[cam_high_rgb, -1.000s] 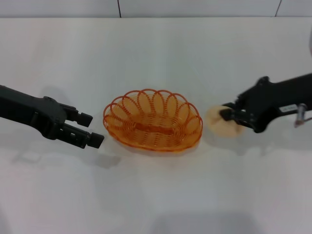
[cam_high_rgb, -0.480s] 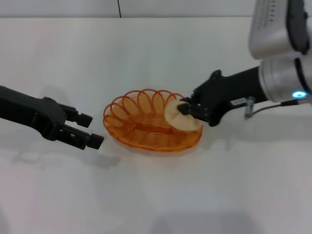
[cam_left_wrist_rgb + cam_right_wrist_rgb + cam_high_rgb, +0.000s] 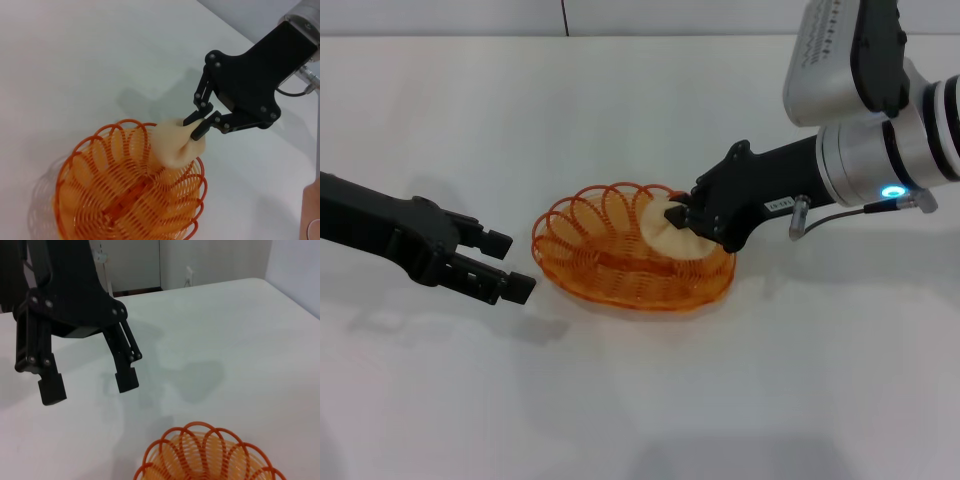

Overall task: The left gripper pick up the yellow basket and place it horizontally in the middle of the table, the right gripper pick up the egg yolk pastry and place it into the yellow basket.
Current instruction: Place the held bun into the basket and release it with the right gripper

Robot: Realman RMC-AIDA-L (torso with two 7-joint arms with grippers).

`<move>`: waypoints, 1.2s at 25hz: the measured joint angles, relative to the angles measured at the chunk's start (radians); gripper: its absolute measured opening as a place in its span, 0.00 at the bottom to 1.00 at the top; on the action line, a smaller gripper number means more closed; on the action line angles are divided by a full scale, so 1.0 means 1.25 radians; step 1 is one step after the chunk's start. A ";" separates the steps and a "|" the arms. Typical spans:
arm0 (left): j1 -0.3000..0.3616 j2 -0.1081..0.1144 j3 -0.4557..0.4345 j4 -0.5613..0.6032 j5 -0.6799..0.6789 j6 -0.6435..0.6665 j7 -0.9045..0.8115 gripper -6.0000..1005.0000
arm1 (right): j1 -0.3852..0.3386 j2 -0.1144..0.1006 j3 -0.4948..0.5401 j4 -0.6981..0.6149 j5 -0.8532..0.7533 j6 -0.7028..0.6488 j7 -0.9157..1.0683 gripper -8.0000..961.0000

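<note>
The orange basket (image 3: 610,262) lies lengthwise in the middle of the white table (image 3: 640,400). My right gripper (image 3: 678,215) is shut on the egg yolk pastry (image 3: 663,238) and holds it over the basket's right end, inside the rim. In the left wrist view the right gripper (image 3: 195,127) pinches the pastry (image 3: 172,145) at its top above the basket (image 3: 120,200). My left gripper (image 3: 510,266) is open and empty, just left of the basket and apart from it. It also shows in the right wrist view (image 3: 90,386), beyond the basket's rim (image 3: 200,432).
The right arm's silver segment (image 3: 850,60) with its lit ring (image 3: 892,190) reaches in from the upper right, with a thin cable (image 3: 840,212) under it. The table's far edge meets a wall (image 3: 640,18) at the back.
My right gripper has carried the pastry leftward from the table beside the basket to over the basket's right end. The left gripper has barely moved.
</note>
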 joint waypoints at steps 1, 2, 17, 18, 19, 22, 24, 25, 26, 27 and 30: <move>0.000 0.000 0.000 0.000 0.000 0.000 0.000 0.88 | 0.000 0.000 0.000 0.000 0.002 0.000 0.000 0.06; 0.000 -0.001 0.000 0.000 0.000 -0.001 0.000 0.88 | 0.000 -0.001 0.000 0.002 0.004 0.000 -0.001 0.06; 0.003 0.000 0.000 -0.001 -0.001 -0.018 0.000 0.88 | -0.023 -0.006 0.010 -0.013 0.032 0.007 -0.033 0.47; 0.004 0.000 0.000 -0.001 -0.002 -0.018 0.000 0.88 | -0.032 -0.006 0.015 -0.021 0.037 0.005 -0.040 0.49; 0.004 0.001 -0.004 -0.001 -0.002 -0.019 0.002 0.88 | -0.043 -0.007 0.020 -0.032 0.040 0.003 -0.046 0.52; 0.005 0.002 -0.020 -0.001 -0.002 -0.019 0.012 0.88 | -0.088 -0.008 0.041 -0.065 0.045 -0.001 -0.060 0.59; 0.006 0.002 -0.030 -0.001 -0.001 -0.016 0.021 0.88 | -0.113 -0.009 0.063 -0.079 0.054 -0.010 -0.068 0.64; 0.007 0.003 -0.034 0.000 -0.001 -0.015 0.026 0.88 | -0.125 -0.009 0.078 -0.082 0.061 -0.019 -0.074 0.66; 0.008 0.003 -0.036 0.000 -0.001 -0.014 0.030 0.88 | -0.136 -0.009 0.094 -0.084 0.068 -0.029 -0.081 0.69; 0.010 0.004 -0.037 0.000 0.000 -0.014 0.036 0.88 | -0.150 -0.009 0.115 -0.084 0.079 -0.045 -0.093 0.72; 0.017 0.006 -0.038 0.000 0.000 -0.015 0.054 0.88 | -0.179 -0.009 0.153 -0.081 0.093 -0.080 -0.117 0.82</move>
